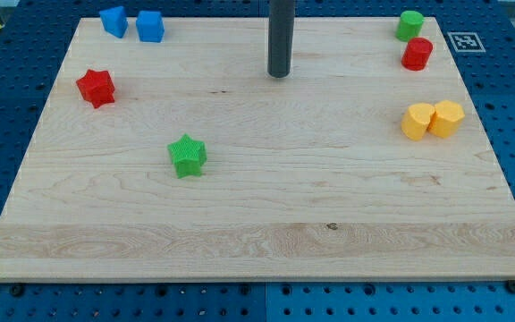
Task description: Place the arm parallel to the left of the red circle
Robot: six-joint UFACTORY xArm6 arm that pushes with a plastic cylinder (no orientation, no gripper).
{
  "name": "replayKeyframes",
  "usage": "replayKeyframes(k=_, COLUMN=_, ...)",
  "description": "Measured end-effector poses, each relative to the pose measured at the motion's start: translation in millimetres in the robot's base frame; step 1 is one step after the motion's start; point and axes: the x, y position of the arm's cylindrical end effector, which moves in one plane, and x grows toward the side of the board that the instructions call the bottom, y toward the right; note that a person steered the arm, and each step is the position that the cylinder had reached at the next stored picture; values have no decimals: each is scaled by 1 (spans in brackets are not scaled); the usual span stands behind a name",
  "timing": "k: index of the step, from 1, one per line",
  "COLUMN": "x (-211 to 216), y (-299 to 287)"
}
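The red round cylinder block (417, 54) sits near the top right corner of the pale wooden board (257, 224), touching the green round block (409, 24) above it. My tip (280, 74), the blunt end of a smooth dark rod, rests well apart to the view's left of the red cylinder, slightly lower in the view. There are no jaws: the rod is a plain shaft, touching no block. A yellow heart block and a yellow hexagonal block sit pressed together below the red cylinder. A ridged green star (187, 156), a red star (96, 88) and two blue blocks (132, 23) lie toward the view's left.
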Motion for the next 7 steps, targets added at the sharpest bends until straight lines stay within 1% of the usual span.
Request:
replayKeyframes(k=6, x=-4, y=0)
replayKeyframes(k=7, x=-15, y=-1)
